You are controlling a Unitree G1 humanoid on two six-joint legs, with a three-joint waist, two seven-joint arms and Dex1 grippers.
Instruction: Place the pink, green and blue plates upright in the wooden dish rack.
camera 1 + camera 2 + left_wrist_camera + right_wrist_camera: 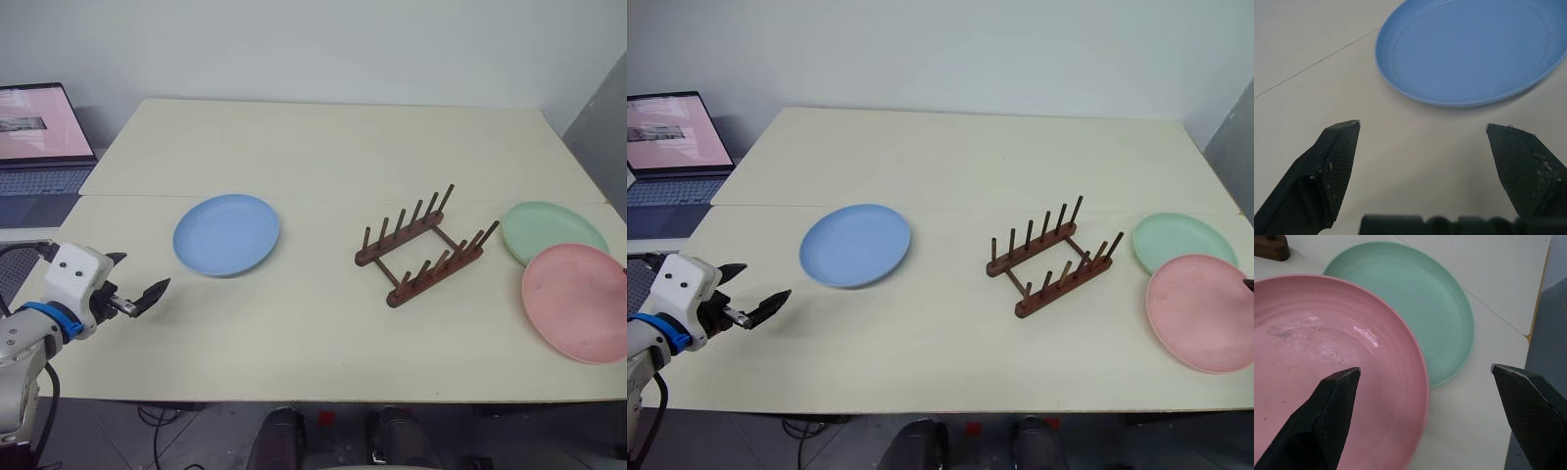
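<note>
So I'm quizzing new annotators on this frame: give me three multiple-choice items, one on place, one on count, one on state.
1. Where does the blue plate lie?
A. To the rack's left
B. In the rack
C. Under the pink plate

2. How many plates are on the table?
A. Two
B. Three
C. Four

3. What is the left gripper doing?
A. Shut on the blue plate
B. Open, holding nothing
C. Shut on a peg

Answers:
1. A: the blue plate lies flat on the table, left of the rack.
2. B: blue, green and pink, the pink one overlapping the green one's edge.
3. B: its fingers stand apart over bare table, short of the blue plate.
</note>
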